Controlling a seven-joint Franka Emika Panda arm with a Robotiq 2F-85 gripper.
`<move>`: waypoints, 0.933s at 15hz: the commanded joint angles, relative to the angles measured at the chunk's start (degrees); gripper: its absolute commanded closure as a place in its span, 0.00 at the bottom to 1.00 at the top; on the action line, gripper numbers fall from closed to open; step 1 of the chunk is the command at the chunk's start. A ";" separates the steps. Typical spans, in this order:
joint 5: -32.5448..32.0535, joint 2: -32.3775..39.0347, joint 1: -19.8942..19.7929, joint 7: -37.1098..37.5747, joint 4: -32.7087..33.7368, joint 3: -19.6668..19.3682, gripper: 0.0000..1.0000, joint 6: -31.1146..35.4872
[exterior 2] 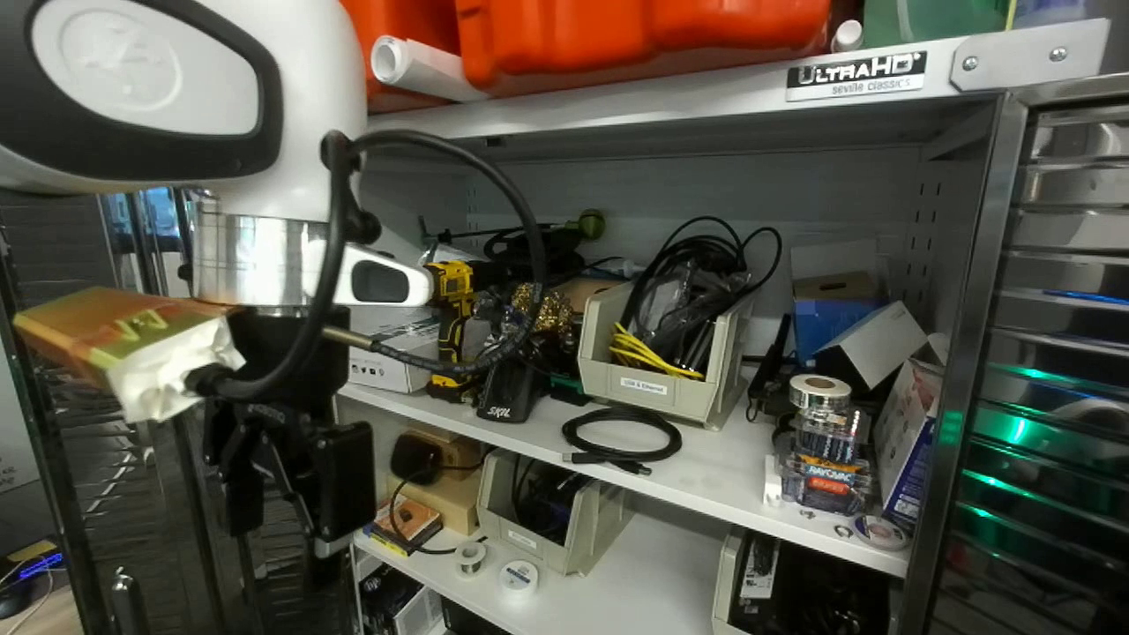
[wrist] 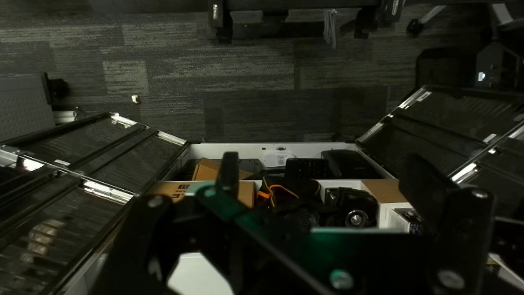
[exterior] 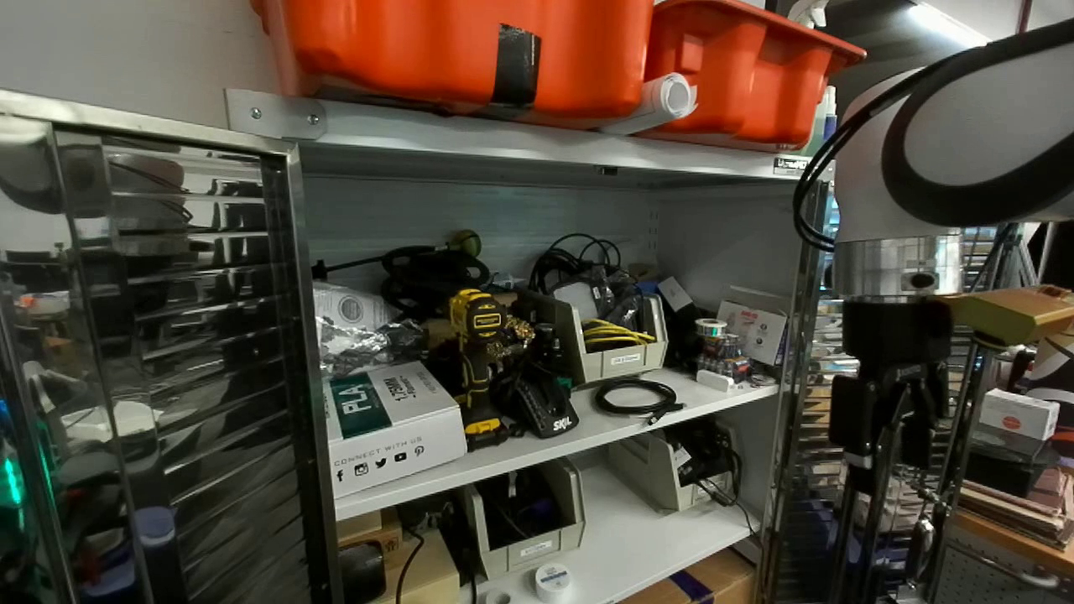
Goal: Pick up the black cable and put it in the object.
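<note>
The black cable (exterior: 625, 411) lies coiled on the middle shelf near its front edge; it also shows in an exterior view (exterior 2: 607, 457). Its connector ends point toward the shelf edge. A beige bin (exterior: 594, 369) stands just behind the cable, with black cables and a yellow cable inside; it also shows in an exterior view (exterior 2: 657, 404). My gripper (exterior: 885, 453) hangs pointing down outside the cabinet, well apart from the cable and bin. It also shows in an exterior view (exterior 2: 291, 494). In the wrist view its fingers (wrist: 327, 176) are wide apart with nothing held; cable and bin are out of view there.
A yellow drill (exterior: 477, 352), a SKIL charger (exterior: 541, 407) and a PLA box (exterior: 398, 428) stand beside the cable. Battery packs (exterior 2: 825, 467) sit at the shelf's other end. Metal doors (exterior: 168, 377) flank the cabinet. Orange tubs (exterior: 470, 59) rest on top. More bins (exterior: 537, 545) stand below.
</note>
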 commanded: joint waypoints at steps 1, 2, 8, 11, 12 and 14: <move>-0.27 8.80 -0.29 0.65 7.18 0.01 0.00 0.50; -0.10 10.81 -0.30 0.79 9.08 -0.03 0.00 0.29; 0.30 22.19 -0.71 3.11 20.55 -0.40 0.00 2.81; -2.17 25.42 -1.32 3.07 21.94 -0.64 0.00 8.59; -3.35 25.94 -1.51 3.03 21.62 -0.68 0.00 10.70; -6.14 26.55 -2.00 3.31 19.98 -0.94 0.00 16.59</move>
